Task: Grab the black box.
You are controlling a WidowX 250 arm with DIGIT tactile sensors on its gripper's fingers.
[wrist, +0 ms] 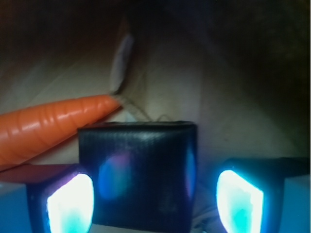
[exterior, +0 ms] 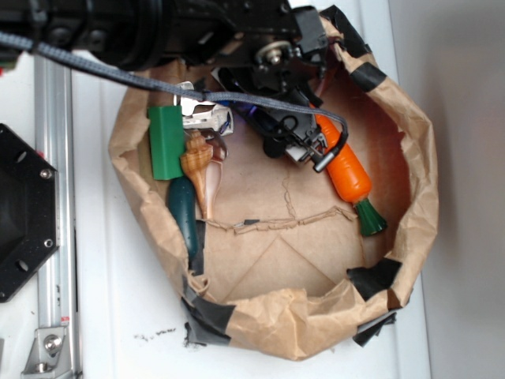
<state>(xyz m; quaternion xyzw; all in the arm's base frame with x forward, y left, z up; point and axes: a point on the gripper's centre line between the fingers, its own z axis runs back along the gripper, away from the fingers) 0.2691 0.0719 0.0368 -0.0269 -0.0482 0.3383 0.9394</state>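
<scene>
Two glowing fingers [wrist: 70, 203] of the tool [wrist: 154, 199] flank the black box [wrist: 138, 172], one at each side; whether they actually press it cannot be told. The box lies inside the paper bag [exterior: 410, 197], beside the orange carrot [wrist: 46, 128] tip.

Robot lab bench, white tabletop [exterior: 102, 316], aluminium rail [exterior: 54, 197], taped paper-bag bin [exterior: 300, 335], toy props
</scene>
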